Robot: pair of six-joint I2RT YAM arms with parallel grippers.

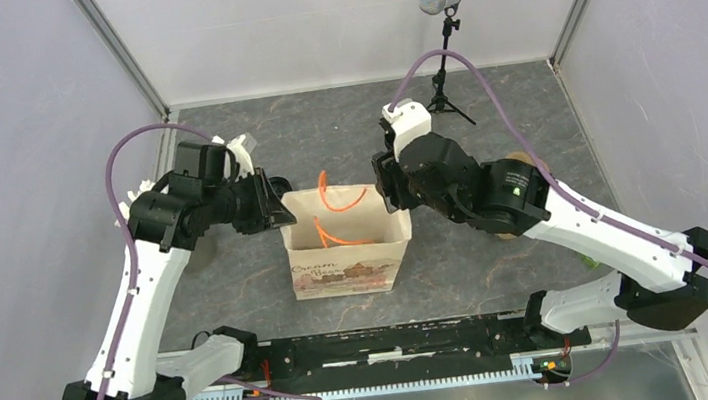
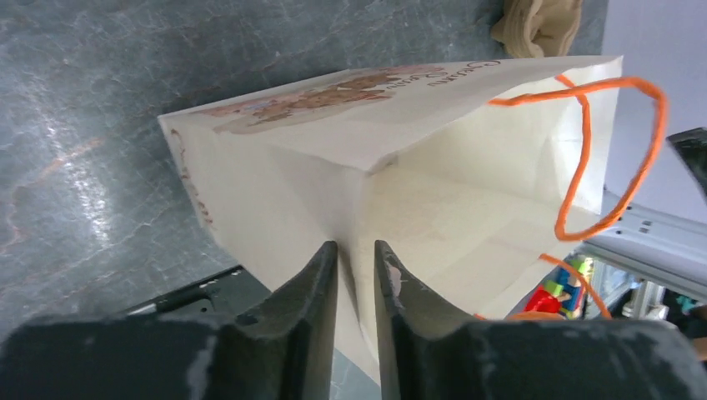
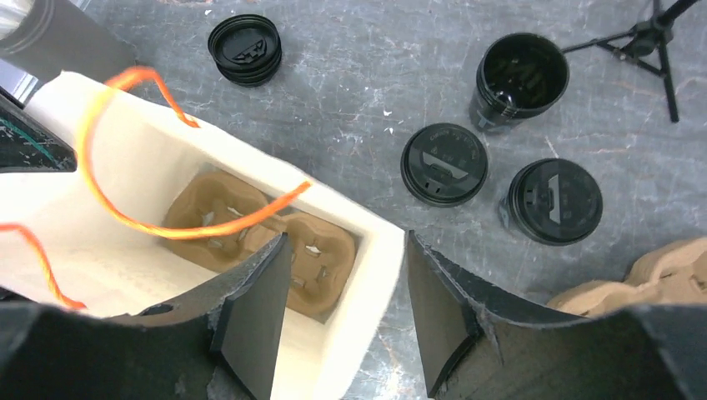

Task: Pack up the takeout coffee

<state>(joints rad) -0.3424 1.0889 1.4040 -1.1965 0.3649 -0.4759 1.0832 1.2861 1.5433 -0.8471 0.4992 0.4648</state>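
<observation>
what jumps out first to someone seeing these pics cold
The beige paper bag stands open mid-table between both arms. The left gripper is opening around one side wall, while the right gripper straddles the opposite wall with its jaws apart. A brown pulp carrier lies inside the bag, yet the black lidded cups sit outside on the table.

The paper bag (image 1: 348, 264) bears the printed word "Cream"
</observation>
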